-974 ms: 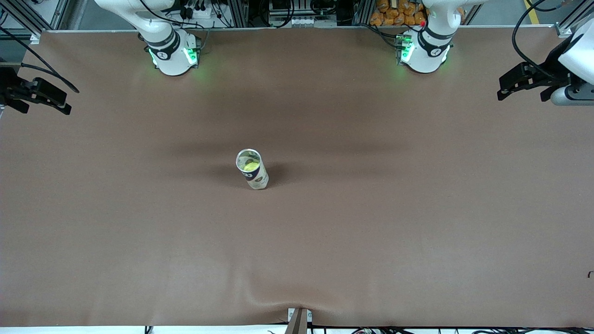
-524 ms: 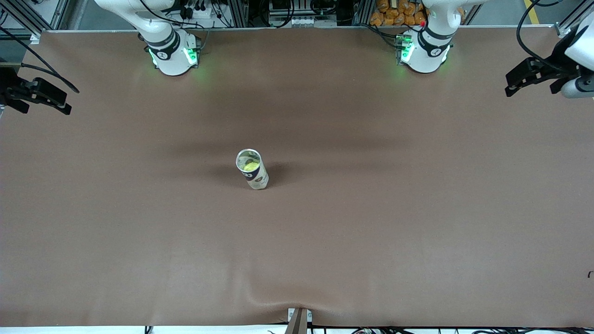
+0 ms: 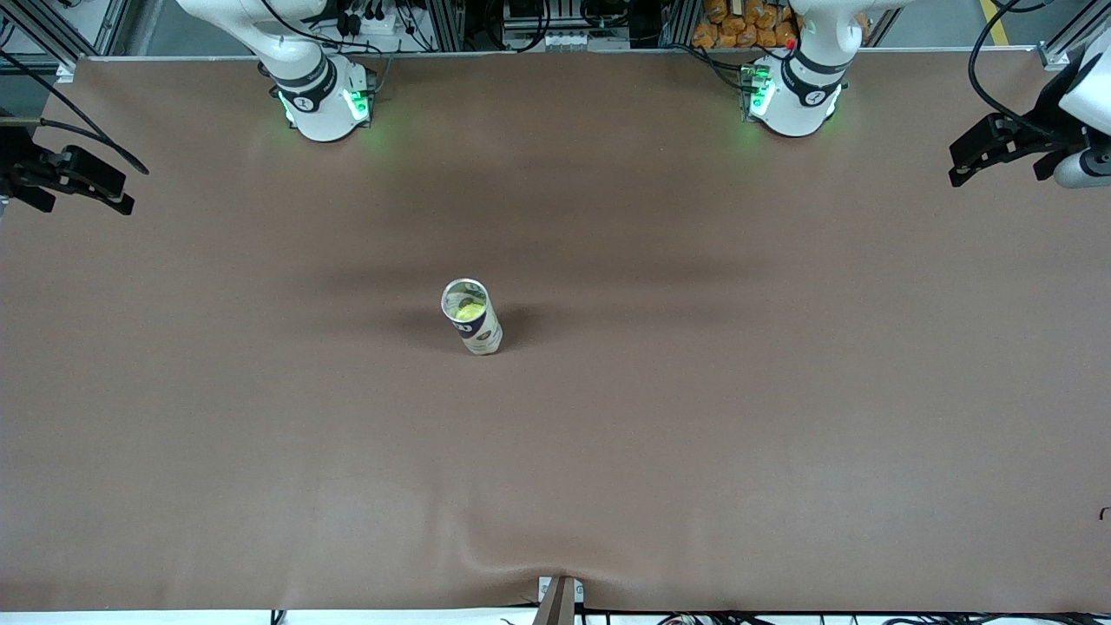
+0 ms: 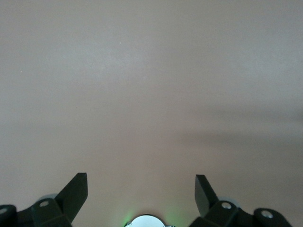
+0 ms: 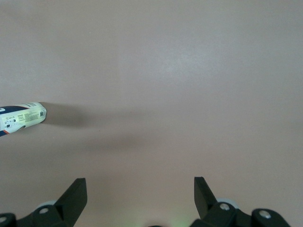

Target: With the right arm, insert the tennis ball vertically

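A white and blue can [image 3: 477, 328] stands upright in the middle of the brown table [image 3: 694, 391]. A yellow tennis ball [image 3: 470, 309] lies inside its open top. The can [image 5: 22, 117] also shows at the edge of the right wrist view. My right gripper [image 3: 85, 195] hangs open and empty over the table's edge at the right arm's end, well away from the can. In the right wrist view the right gripper [image 5: 140, 184] has only bare table between its fingers. My left gripper [image 3: 995, 174] hangs open over the left arm's end of the table, and the left gripper [image 4: 141, 182] holds nothing.
Both arm bases [image 3: 325, 100] [image 3: 794, 95] stand lit green along the table edge farthest from the front camera. A small bracket [image 3: 560, 597] sits at the table's nearest edge, where the brown cover wrinkles.
My left gripper has drawn outward and a little toward the robots' side at its end of the table. The right gripper, the can and the ball have not moved.
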### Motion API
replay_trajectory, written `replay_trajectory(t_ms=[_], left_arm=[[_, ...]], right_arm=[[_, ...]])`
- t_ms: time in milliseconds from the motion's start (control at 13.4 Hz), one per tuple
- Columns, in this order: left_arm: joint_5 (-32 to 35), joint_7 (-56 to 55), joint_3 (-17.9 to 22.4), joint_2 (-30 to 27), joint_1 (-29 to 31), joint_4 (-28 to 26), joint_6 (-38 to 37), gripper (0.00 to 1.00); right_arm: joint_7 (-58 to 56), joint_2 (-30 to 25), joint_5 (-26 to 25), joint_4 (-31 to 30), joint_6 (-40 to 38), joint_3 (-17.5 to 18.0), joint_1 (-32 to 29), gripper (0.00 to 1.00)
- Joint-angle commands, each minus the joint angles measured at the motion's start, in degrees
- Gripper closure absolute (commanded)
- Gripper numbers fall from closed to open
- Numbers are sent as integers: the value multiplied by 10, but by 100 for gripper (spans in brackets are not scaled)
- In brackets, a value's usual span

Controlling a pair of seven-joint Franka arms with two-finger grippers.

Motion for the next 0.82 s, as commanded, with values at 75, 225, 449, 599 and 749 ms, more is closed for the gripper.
replay_trajectory(t_ms=[75, 225, 449, 599, 749], left_arm=[[3, 40, -3, 13, 8, 21, -4, 0], [3, 42, -4, 13, 6, 21, -19, 0], [-9, 45, -5, 19, 2, 29, -19, 0], [-30, 50, -4, 19, 7, 29, -19, 0], [-29, 49, -3, 19, 7, 28, -20, 0]], right_arm=[[-2, -16, 0, -15, 1, 4, -7, 0], [-2, -16, 0, -15, 0, 4, -6, 0], [-2, -16, 0, -15, 1, 4, -7, 0], [-2, -16, 0, -15, -1, 4, -6, 0], [-2, -16, 1, -14, 0, 4, -7, 0]])
